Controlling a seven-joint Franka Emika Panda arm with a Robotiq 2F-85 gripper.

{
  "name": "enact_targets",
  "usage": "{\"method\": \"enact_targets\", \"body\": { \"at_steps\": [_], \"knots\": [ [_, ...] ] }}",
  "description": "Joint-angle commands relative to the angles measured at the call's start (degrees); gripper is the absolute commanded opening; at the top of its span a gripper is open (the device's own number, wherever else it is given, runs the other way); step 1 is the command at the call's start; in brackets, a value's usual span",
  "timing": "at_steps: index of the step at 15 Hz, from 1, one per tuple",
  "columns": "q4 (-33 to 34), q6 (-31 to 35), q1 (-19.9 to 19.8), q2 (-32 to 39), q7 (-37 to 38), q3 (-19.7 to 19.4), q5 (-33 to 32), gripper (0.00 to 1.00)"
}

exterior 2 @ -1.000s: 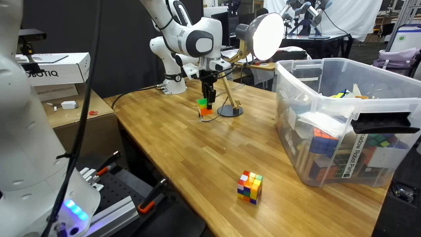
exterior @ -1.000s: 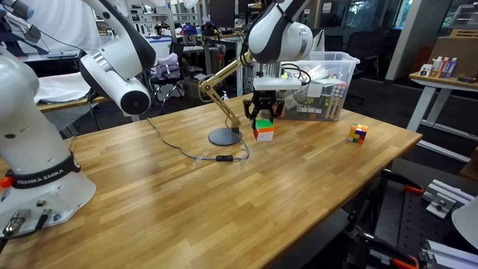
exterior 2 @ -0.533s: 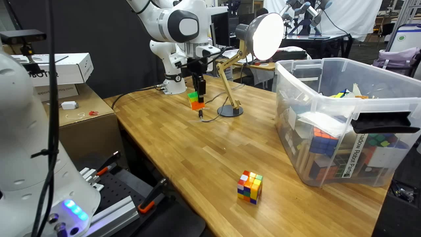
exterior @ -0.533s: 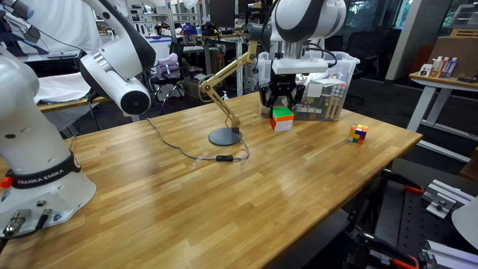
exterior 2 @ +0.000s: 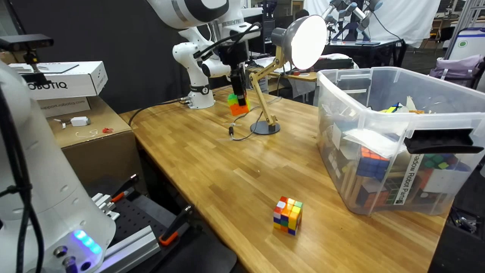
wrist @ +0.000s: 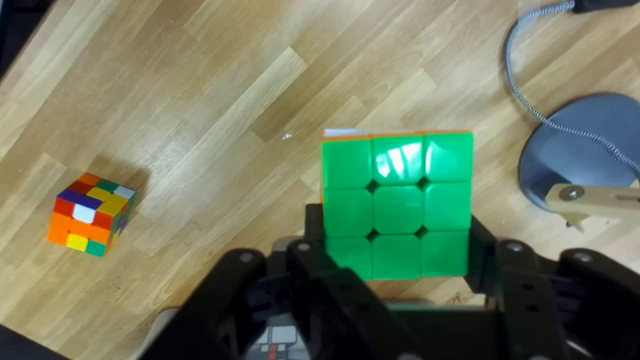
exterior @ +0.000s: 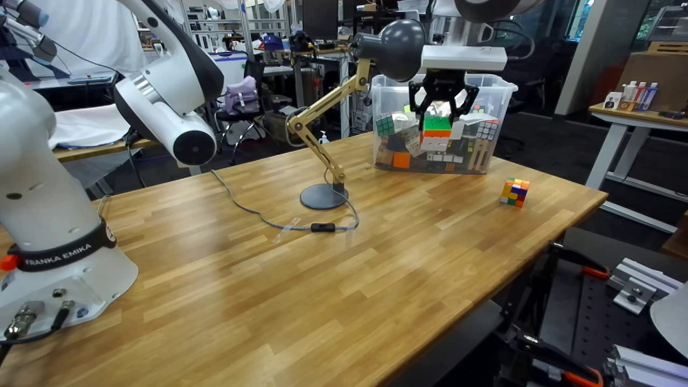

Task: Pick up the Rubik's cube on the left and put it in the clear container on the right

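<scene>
The Rubik's cube, with green top and orange and white sides, is in the air above the table. It also shows in the exterior view and fills the middle of the wrist view, green face toward me. My gripper is shut on it, one black finger on each side, in the wrist view too. The clear container stands on the table, holding cubes and papers. In an exterior view the cube overlaps the container's wall, but the cube is outside it.
A mixed-colour cube stands on the table, also in the wrist view. A desk lamp's round base and wooden arm stand close to my gripper. Its cable lies on the table.
My gripper has lifted the cube off the table and carried it higher. It has moved right and up in an exterior view, away from the lamp base. The other things have not moved.
</scene>
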Motion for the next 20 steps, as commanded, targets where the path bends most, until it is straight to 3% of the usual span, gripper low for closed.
{"method": "enact_targets", "body": {
  "at_steps": [1, 7, 10, 11, 12, 18, 19, 20],
  "knots": [
    [-4.3, 3.4, -5.0, -5.1, 11.8, 1.9, -6.5, 0.37],
    [-6.6, 4.0, -11.1, -9.1, 28.9, 4.4, -18.6, 0.37],
    [-6.6, 5.0, -10.2, -9.5, 29.1, 4.1, -16.1, 0.37],
    [-5.5, 2.5, -10.4, -8.6, 28.0, 4.2, -16.4, 0.37],
    [-5.5, 2.5, -10.3, -8.7, 28.1, 4.4, -16.3, 0.62],
    [-5.5, 2.4, -10.3, -8.6, 28.1, 4.4, -16.3, 0.62],
    [-4.9, 2.3, -10.5, -7.5, 28.1, 4.3, -16.4, 0.37],
    [-3.9, 3.3, -11.2, -5.9, 28.1, 4.0, -17.7, 0.37]
  ]
}}
